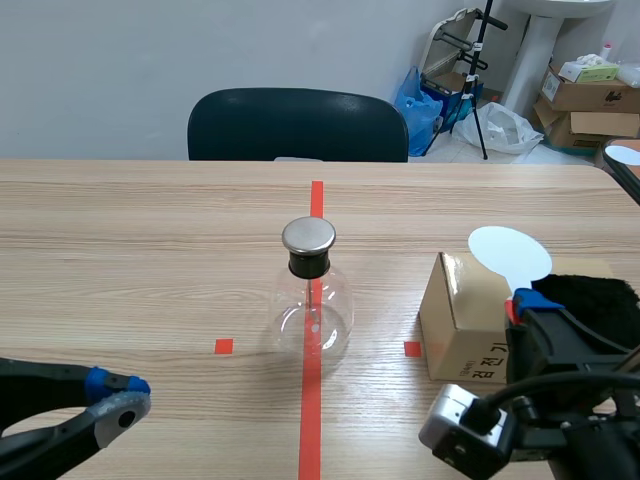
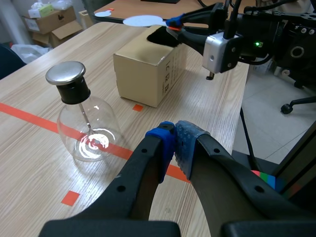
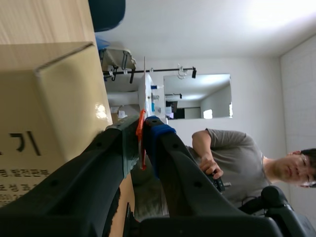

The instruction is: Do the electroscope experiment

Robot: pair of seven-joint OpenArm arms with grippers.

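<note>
Step in hand, as I judge it: charging the disc. My right gripper (image 3: 144, 133) is clamped on the orange-red handle (image 3: 142, 158) of the white disc (image 1: 510, 253), above the cardboard box (image 1: 460, 320) and beside the black cloth (image 1: 590, 295). My left gripper (image 2: 177, 143) is pressed together on nothing. The electroscope (image 1: 313, 300) stands mid-table on the red tape line. Next I should carry the disc to its metal cap (image 1: 308, 236) without knocking the flask. The right wrist view shows the clamp; the scene view shows the disc well apart from the flask.

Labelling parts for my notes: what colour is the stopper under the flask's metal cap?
The stopper is black, clearest in the left wrist view.
</note>
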